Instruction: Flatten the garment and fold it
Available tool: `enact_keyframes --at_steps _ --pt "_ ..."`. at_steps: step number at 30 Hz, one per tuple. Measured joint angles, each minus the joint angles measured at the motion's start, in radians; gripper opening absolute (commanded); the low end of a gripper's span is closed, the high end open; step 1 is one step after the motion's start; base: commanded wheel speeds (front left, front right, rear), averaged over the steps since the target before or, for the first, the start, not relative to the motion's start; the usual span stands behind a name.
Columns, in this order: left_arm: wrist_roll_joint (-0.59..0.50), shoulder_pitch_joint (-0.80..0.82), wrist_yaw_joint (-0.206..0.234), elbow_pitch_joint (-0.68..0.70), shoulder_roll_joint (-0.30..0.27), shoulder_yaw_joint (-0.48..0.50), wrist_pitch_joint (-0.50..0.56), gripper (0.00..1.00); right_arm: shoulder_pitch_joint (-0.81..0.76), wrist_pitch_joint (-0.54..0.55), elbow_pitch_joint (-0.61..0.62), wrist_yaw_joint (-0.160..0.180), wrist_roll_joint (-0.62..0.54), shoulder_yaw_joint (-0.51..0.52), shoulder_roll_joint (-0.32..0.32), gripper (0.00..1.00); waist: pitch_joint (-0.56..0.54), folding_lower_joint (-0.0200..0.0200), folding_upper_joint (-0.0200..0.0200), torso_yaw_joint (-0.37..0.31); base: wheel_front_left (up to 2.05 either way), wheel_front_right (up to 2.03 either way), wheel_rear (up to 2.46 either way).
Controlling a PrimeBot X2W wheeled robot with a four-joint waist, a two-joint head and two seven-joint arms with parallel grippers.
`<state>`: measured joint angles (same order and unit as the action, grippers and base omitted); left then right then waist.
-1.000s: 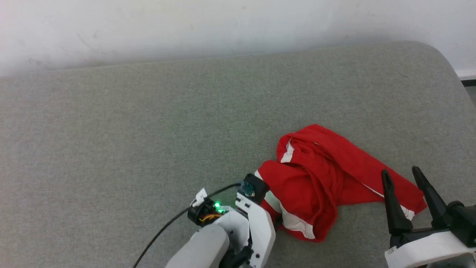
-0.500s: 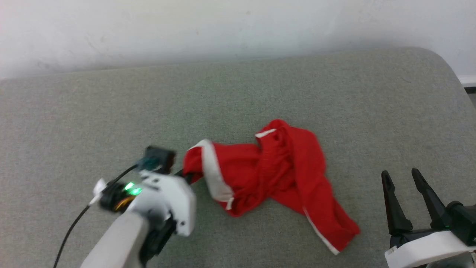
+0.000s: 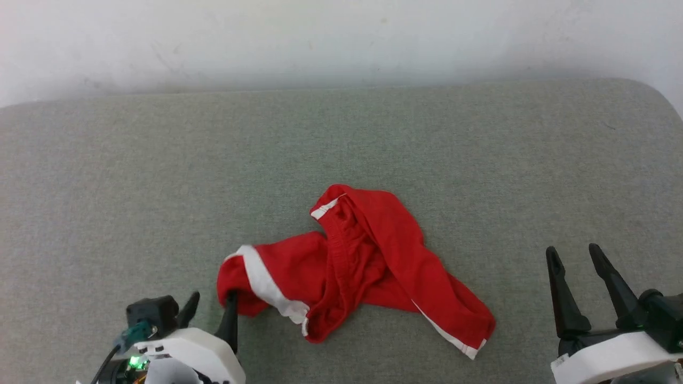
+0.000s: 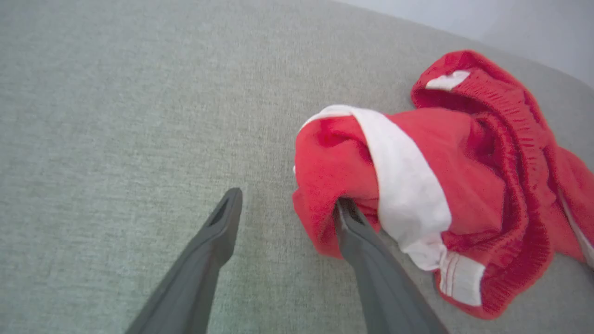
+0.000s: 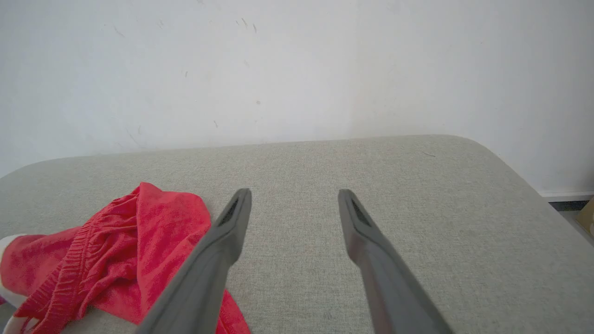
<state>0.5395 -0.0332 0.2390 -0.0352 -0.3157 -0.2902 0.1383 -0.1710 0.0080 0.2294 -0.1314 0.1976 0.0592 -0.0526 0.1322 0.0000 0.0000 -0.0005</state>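
Head view: the work surface point(image 3: 160, 176) is a grey-green woven upholstered pad with a rounded far right corner, set against a plain, scuffed white wall point(image 3: 320, 42). The garment point(image 3: 368, 266) lies crumpled near the pad's front centre, red with white stripes. The left gripper point(image 3: 212, 298) is at the lower left, fingers spread, one fingertip touching the garment's left fold; a green indicator light point(image 3: 133, 362) glows on its wrist. The right gripper point(image 3: 573, 253) is at the lower right, fingers spread and holding nothing, well apart from the garment. Left wrist view: the left gripper point(image 4: 287, 200) is wide open with nothing clamped; one fingertip is tucked under the fold beside the white stripe point(image 4: 403, 185), the other over bare pad. Right wrist view: the right gripper point(image 5: 294, 194) is open over bare pad, and a white baseboard point(image 5: 566, 195) shows past the corner. No stripe lettering is legible.
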Motion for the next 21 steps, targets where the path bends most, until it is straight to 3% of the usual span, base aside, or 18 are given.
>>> enact_keyframes --at_steps 5,9,21 --pt "-0.011 0.004 -0.028 0.000 0.048 0.024 -0.228 1.00 0.001 0.010 -0.004 0.000 -0.005 -0.015 0.000 1.00 -0.010 0.0000 0.0000 0.012 0.00 0.00 0.00" --pt "-0.048 0.024 -0.054 -0.008 0.057 0.027 -0.353 1.00 0.002 0.056 -0.019 0.000 -0.004 -0.069 -0.001 1.00 -0.023 0.0000 0.0000 0.021 0.00 0.00 0.00" --pt "-0.201 0.024 -0.123 0.052 0.132 0.089 -0.395 1.00 0.182 0.249 -0.274 0.000 0.156 -0.429 -0.055 1.00 -0.037 0.0000 0.0000 0.065 0.00 0.00 0.00"
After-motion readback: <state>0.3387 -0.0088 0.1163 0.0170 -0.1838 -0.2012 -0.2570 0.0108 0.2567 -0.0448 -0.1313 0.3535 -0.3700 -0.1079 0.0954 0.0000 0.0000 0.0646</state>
